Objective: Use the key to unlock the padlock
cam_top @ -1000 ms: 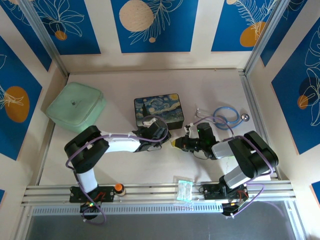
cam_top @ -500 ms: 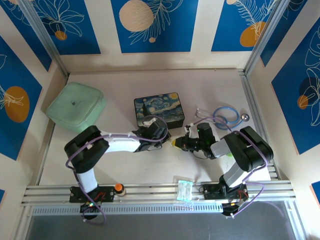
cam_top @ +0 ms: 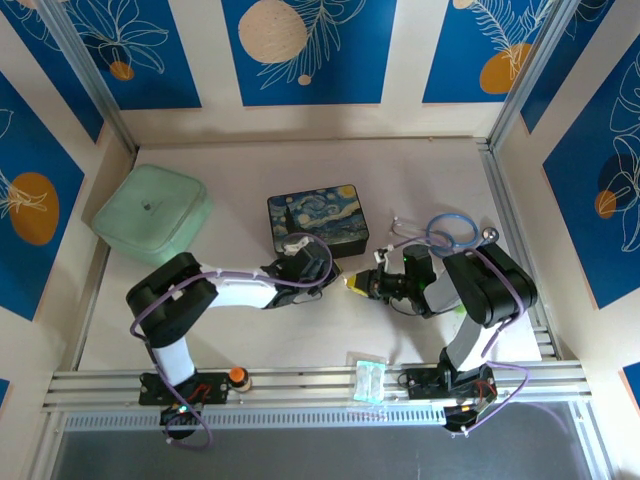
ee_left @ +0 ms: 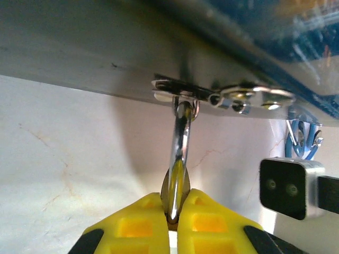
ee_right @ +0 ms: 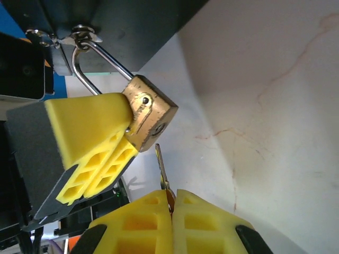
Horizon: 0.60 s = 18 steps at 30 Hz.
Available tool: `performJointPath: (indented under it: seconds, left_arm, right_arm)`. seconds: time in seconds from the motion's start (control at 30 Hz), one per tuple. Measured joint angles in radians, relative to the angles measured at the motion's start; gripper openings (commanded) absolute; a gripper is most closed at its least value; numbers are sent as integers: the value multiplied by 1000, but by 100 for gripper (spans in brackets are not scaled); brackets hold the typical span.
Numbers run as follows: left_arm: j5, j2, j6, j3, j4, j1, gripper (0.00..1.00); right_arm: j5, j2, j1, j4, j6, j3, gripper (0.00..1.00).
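Note:
The brass padlock hangs by its silver shackle from the latch of the starry-night box. My left gripper is shut on the padlock body, which shows edge-on between the yellow fingers. My right gripper is shut on the thin silvery key. The key's blade points up at the padlock's keyhole face, with its tip just short of it. In the top view the two grippers meet nose to nose in front of the box.
A pale green lidded container sits at the back left. A blue-tubed stethoscope lies behind the right arm. A small clear packet rests on the front rail. The table is pale marble.
The right arm's elbow has swung back toward the stethoscope and its gripper has edged slightly back. The left arm has hardly moved.

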Motion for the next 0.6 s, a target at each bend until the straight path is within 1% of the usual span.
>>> performJointPath:
  seconds: [0.4,0.6]
  left_arm:
    - [11,0,-19,-13,43,3,0]
    - [11,-3,-16,-13,37,4,0]
  right_arm:
    - [-53,123,-5,196,65,-4,2]
    - [-52,124,-10,222,71,-18,2]
